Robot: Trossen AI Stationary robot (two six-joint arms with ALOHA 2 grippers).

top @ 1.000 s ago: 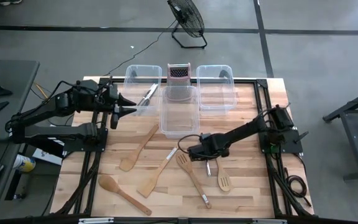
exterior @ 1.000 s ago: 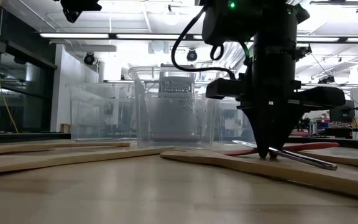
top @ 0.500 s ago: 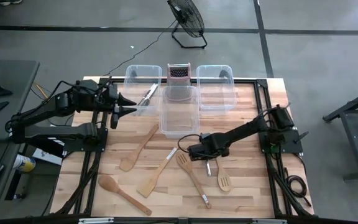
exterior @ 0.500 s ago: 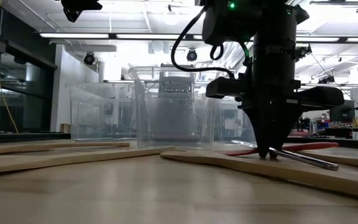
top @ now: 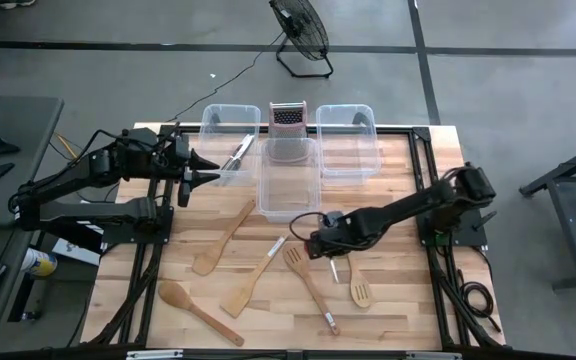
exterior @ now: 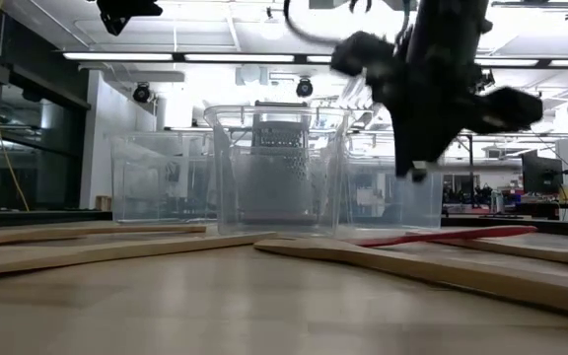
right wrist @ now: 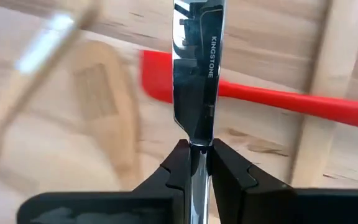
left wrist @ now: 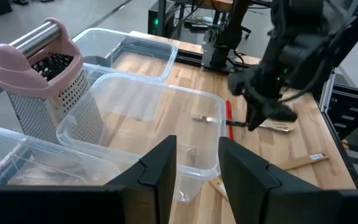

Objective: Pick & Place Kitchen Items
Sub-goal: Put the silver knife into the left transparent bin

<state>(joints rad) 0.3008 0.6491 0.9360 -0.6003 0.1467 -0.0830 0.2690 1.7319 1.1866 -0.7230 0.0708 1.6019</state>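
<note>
On the near half of the table [top: 388, 300] lay 5 pale wooden utensils: a wooden spoon [top: 196, 310] nearest the front edge on the left, a small slotted spatula [top: 361, 292] to the right, a long slotted turner [top: 308, 278] between them, an angled spatula [top: 250, 283], and a flat wooden spatula [top: 224, 238] farther back.

The right gripper [top: 315, 245] was above the table's middle, its arm stretched low from the right side and its fingers clamped on 1 silver knife [right wrist: 195, 68]. In the right wrist view the blade stuck straight out from between the fingertips, over the red spatula [right wrist: 272, 96] on the boards. In the low view the gripper [exterior: 417, 168] hung clear of the table top, with the red spatula [exterior: 452, 236] lying flat beneath it.

Farther back stood 3 clear bins: the middle bin [top: 288, 185] just behind the right gripper, the left bin [top: 228, 125] with metal cutlery [top: 238, 152] in it, and the right bin [top: 348, 140]. 1 box grater [top: 288, 118] stood upright between the two rear bins.

The left gripper [top: 208, 170] hovered at the left bin's outer edge, fingers [left wrist: 244, 177] narrowly apart and holding nothing, pointing across the bins. Bare boards lay open along the table's right edge.
</note>
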